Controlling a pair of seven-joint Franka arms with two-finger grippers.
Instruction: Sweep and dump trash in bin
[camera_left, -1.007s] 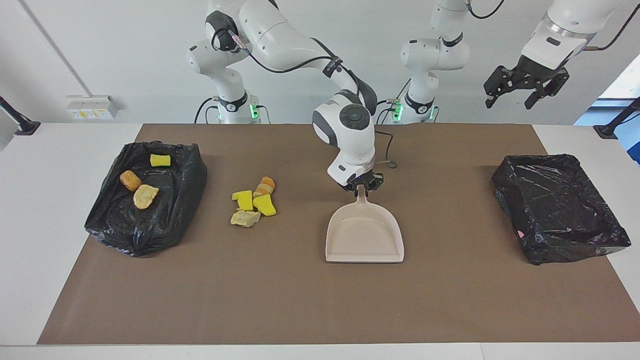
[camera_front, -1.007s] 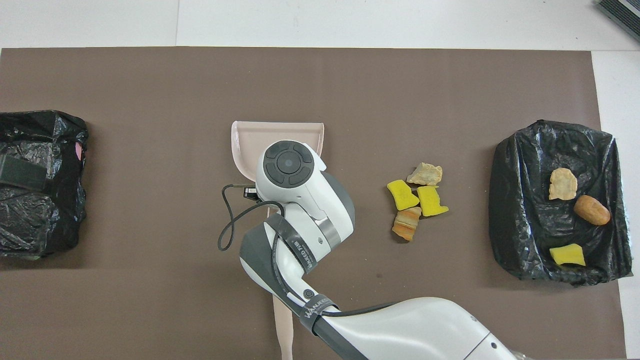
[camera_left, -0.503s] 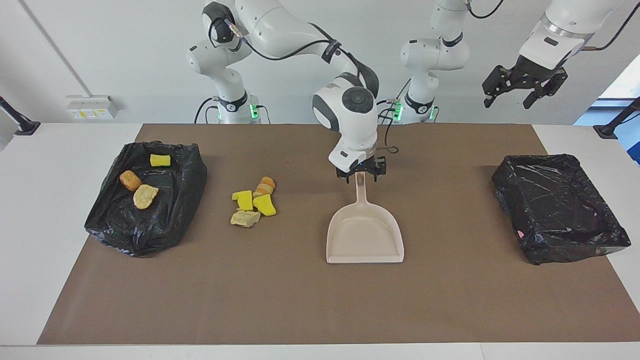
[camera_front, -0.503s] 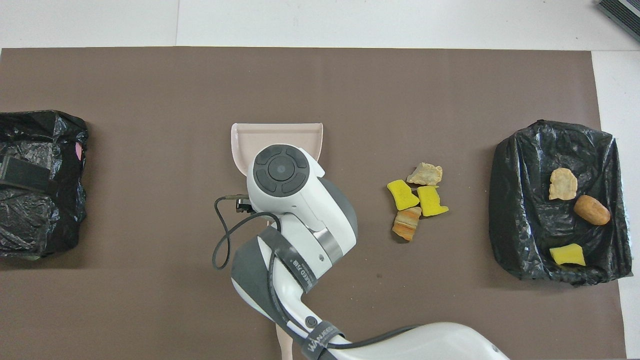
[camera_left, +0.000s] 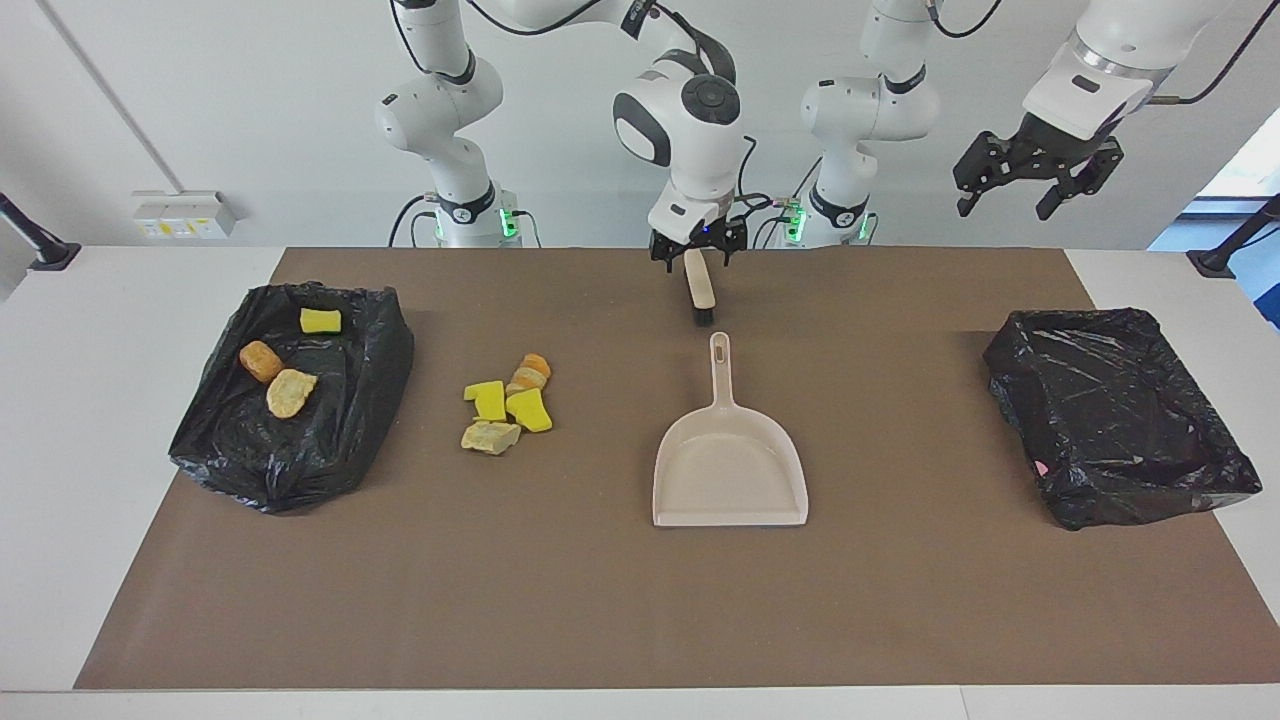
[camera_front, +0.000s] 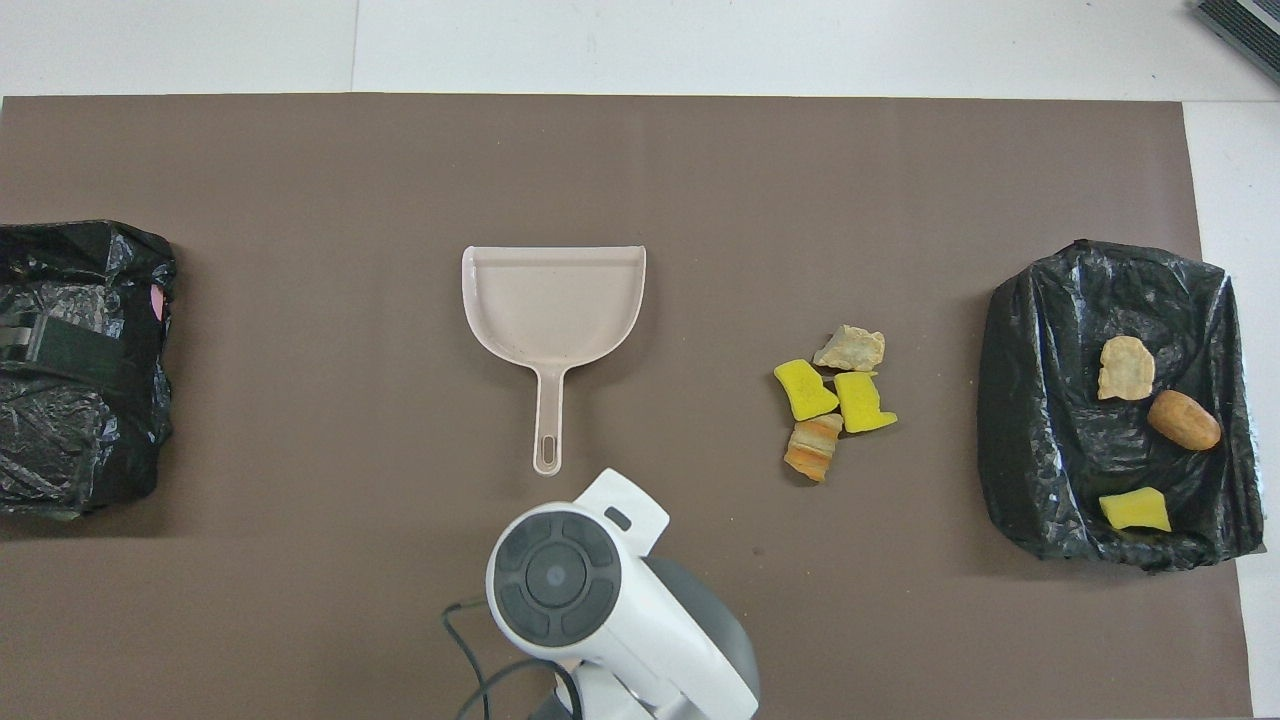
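Observation:
The beige dustpan (camera_left: 730, 470) (camera_front: 553, 300) lies flat mid-table, handle toward the robots, with nothing holding it. Loose trash (camera_left: 505, 400) (camera_front: 835, 395), yellow and orange-tan chunks, sits in a small pile beside it toward the right arm's end. A black-lined bin (camera_left: 300, 470) (camera_front: 1010, 450) at that end holds three more chunks. My right gripper (camera_left: 693, 255) hangs open over the handle end of a small brush (camera_left: 700, 295) lying nearer the robots than the dustpan. In the overhead view the wrist covers both. My left gripper (camera_left: 1035, 180) waits open, high over the left arm's end.
A second black-lined bin (camera_left: 1130, 500) (camera_front: 80, 450) stands at the left arm's end of the table. A brown mat (camera_left: 600, 600) covers most of the table. The mat farther from the robots than the dustpan is bare.
My right gripper opened, let go of the dustpan's handle, then rose and drew back toward the robots over the brush. The dustpan stayed put.

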